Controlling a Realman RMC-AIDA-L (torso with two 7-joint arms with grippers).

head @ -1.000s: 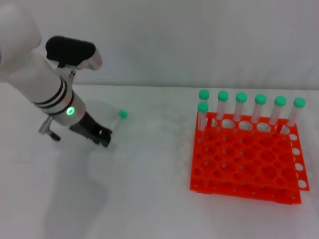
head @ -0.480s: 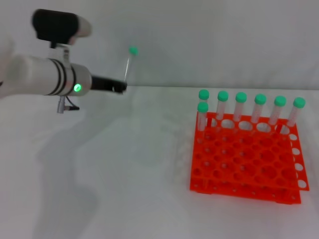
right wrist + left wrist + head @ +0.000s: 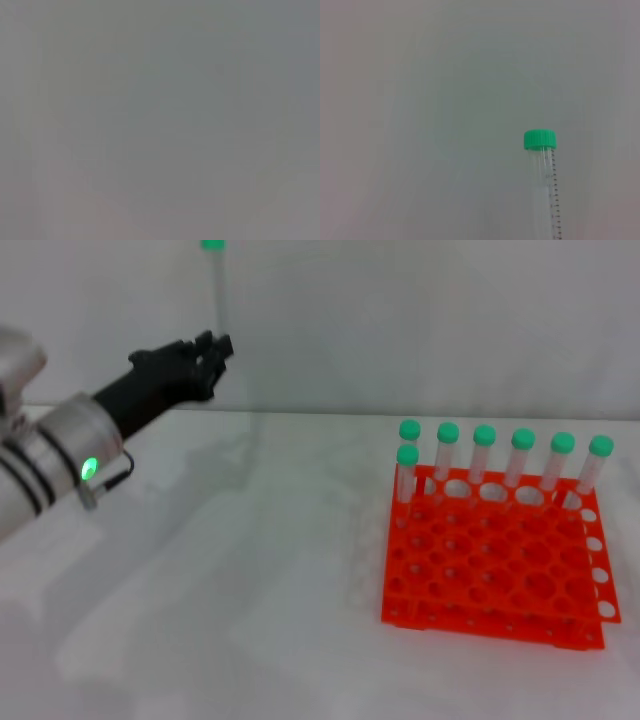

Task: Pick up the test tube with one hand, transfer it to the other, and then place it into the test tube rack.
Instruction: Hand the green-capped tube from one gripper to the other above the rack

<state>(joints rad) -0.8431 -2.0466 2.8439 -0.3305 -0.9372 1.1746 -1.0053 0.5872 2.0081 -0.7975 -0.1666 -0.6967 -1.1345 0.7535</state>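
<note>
My left gripper point(image 3: 212, 350), black-fingered on the white-silver arm with the green ring light, is raised at the upper left of the head view. It is shut on the test tube point(image 3: 219, 290), which stands nearly upright with its green cap at the frame's top edge. The left wrist view shows the tube point(image 3: 546, 195) and its green cap against a plain wall. The orange test tube rack point(image 3: 495, 558) sits on the white table at the right. The right gripper is not in view; its wrist view shows only blank grey.
Several green-capped tubes point(image 3: 484, 455) stand upright along the rack's back rows. The white table point(image 3: 250, 600) spreads between my left arm and the rack. A pale wall rises behind.
My left arm has swung up and turned, lifting the tube off the table to high above it, now nearly upright with the cap at the top.
</note>
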